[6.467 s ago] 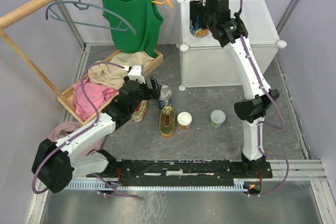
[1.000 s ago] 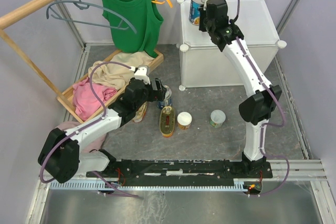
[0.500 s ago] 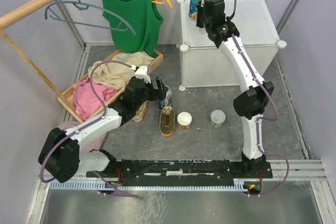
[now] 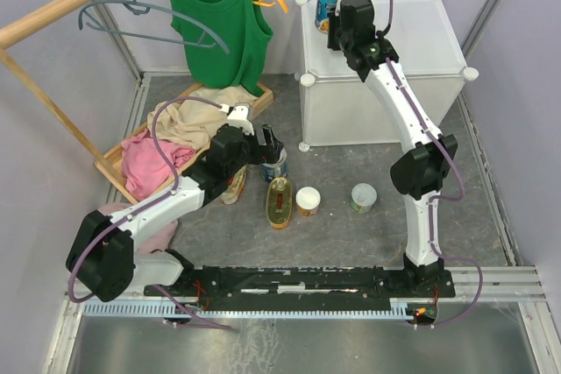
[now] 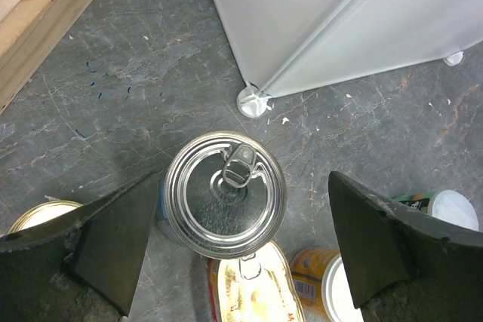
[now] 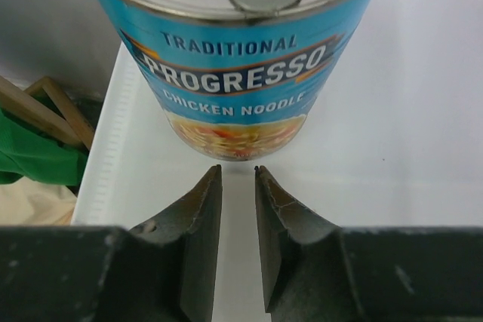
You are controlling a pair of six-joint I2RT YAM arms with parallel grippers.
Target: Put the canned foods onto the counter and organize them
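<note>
One tall blue-labelled can (image 4: 328, 4) (image 6: 238, 73) stands upright at the back left corner of the white counter (image 4: 421, 32) (image 6: 407, 111). My right gripper (image 4: 337, 27) (image 6: 238, 170) sits just in front of its base, jaws a narrow slit apart with nothing between them. On the floor, my left gripper (image 4: 268, 150) (image 5: 243, 180) is wide open, one finger on each side of a second tall silver-topped can (image 4: 277, 165) (image 5: 224, 194), not touching it. Near it lie a flat oval tin (image 4: 280, 201) (image 5: 253, 292), an orange-label can (image 4: 308, 201) (image 5: 321, 280), a green-label can (image 4: 363, 197) (image 5: 445, 209) and another oval tin (image 4: 233, 188) (image 5: 41, 213).
A wooden tray (image 4: 263, 94) of clothes lies left of the counter, close behind the left arm. A green top (image 4: 215, 15) and a grey hanger (image 4: 131, 10) hang from a wooden rod (image 4: 53, 19). The counter's round corner foot (image 5: 253, 101) is just beyond the floor can.
The right gripper, earlier wide open at the blue can, now stands free in front of it; the can sits slightly farther back. The left gripper has moved slightly right to straddle the floor can.
</note>
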